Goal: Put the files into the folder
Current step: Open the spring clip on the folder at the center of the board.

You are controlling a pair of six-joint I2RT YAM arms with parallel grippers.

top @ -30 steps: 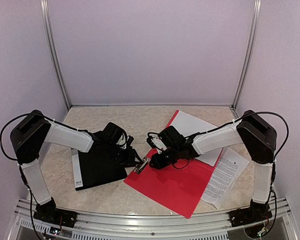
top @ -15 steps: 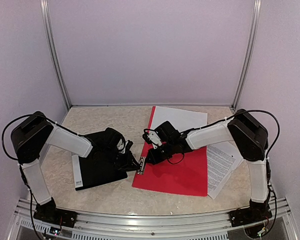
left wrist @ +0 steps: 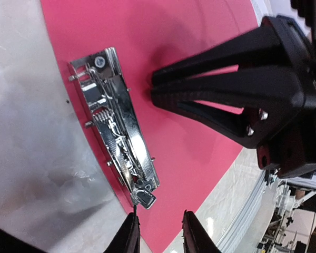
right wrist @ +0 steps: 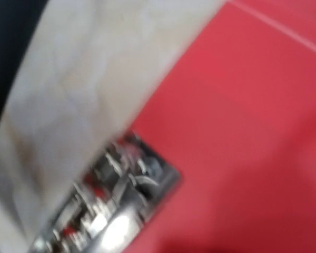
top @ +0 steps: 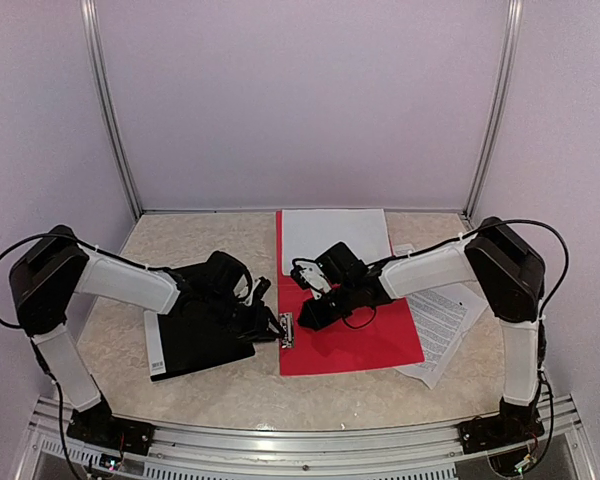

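On the table (top: pixel 210 385), right gripper (left wrist: pixel 154 88), pinched closed, touches the red folder (top: pixel 380 340) just right of its clip (left wrist: pixel 116 124); left gripper (left wrist: pixel 160 234) sits, jaws a bit apart, at the clip's near end.

I see the red folder (top: pixel 365 340) lying open and flat, with its shiny metal clip (top: pixel 288 330) at the left edge. A blank white sheet (top: pixel 335 232) lies on its far half. A sheet with black print (top: pixel 448 320) pokes out on the right.
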